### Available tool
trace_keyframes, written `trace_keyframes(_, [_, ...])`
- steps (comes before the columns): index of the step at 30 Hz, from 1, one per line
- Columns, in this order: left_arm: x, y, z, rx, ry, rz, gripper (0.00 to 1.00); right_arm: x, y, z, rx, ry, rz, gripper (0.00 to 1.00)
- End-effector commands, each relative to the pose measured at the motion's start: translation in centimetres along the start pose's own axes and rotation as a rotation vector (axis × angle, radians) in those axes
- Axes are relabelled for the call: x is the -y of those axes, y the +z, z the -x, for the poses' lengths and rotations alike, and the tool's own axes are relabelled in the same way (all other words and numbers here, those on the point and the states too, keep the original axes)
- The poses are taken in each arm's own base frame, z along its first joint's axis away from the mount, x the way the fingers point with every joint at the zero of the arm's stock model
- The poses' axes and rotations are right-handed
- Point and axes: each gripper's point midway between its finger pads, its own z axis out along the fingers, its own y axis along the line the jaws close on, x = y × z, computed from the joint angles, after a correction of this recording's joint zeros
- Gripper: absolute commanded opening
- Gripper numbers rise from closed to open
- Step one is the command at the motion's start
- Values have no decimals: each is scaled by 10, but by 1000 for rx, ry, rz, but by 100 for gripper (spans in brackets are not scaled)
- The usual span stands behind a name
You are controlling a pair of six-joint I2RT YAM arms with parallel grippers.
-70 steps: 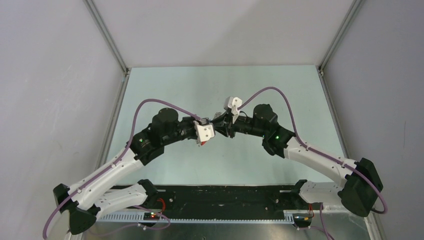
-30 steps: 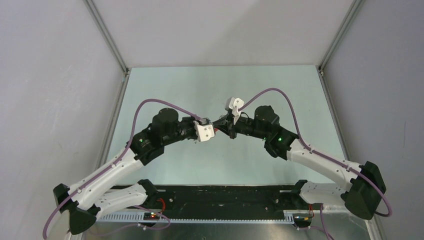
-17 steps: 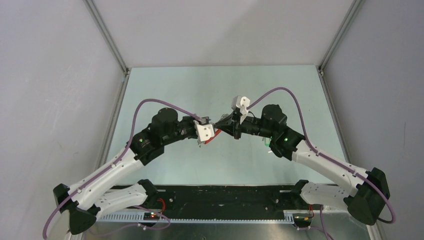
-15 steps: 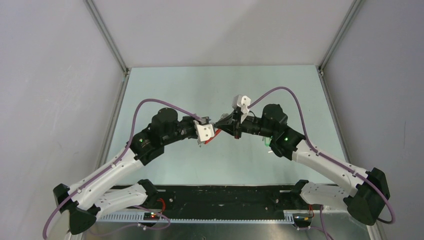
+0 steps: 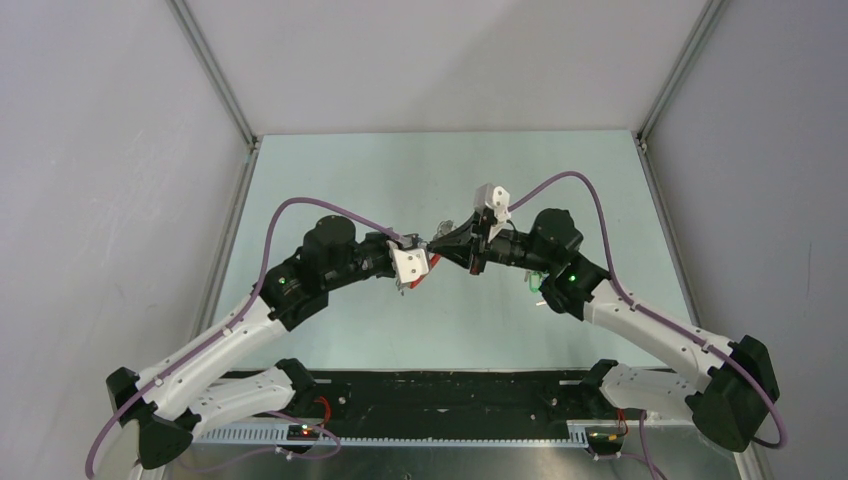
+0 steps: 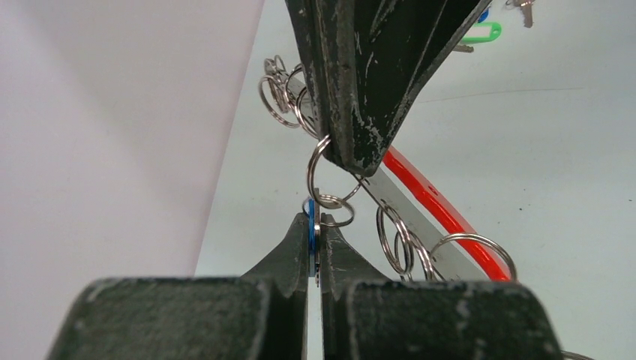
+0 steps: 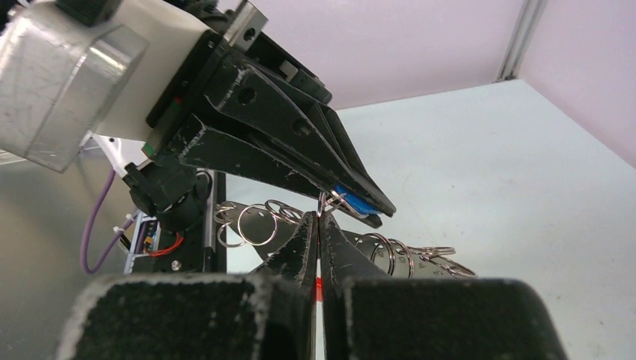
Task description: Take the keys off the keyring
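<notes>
While the left gripper (image 6: 313,225) is clamped tight on the blue-headed key (image 6: 310,234), the right gripper (image 7: 319,225) meets it tip to tip, pinched shut on a small split ring (image 6: 321,174). Just beyond hangs the keyring (image 6: 429,196), red band + pale strip w/ more rings. A green-headed key (image 6: 480,34) lies well apart on the table (image 5: 400,180).

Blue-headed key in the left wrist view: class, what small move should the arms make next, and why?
Probably ease the right gripper back. The left one is shut on the blue-headed key, while the right gripper pinches the small split ring threaded through it, with the keyring hanging behind.
</notes>
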Motion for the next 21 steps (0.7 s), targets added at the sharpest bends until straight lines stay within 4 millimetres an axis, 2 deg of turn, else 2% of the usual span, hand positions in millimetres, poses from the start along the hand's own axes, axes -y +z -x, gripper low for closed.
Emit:
trace_keyframes(1, [-8,-1,16,58,-6,17,0,-9,3,25,92,-21,69,0])
trace_keyframes(10, [-9,-2,18,65,-7,21,0,-19,5,20,82,27,157,0])
trace_keyframes(21, [-13,-7,18,57,-1,45,0,-27,6,-4,3,174,239,0])
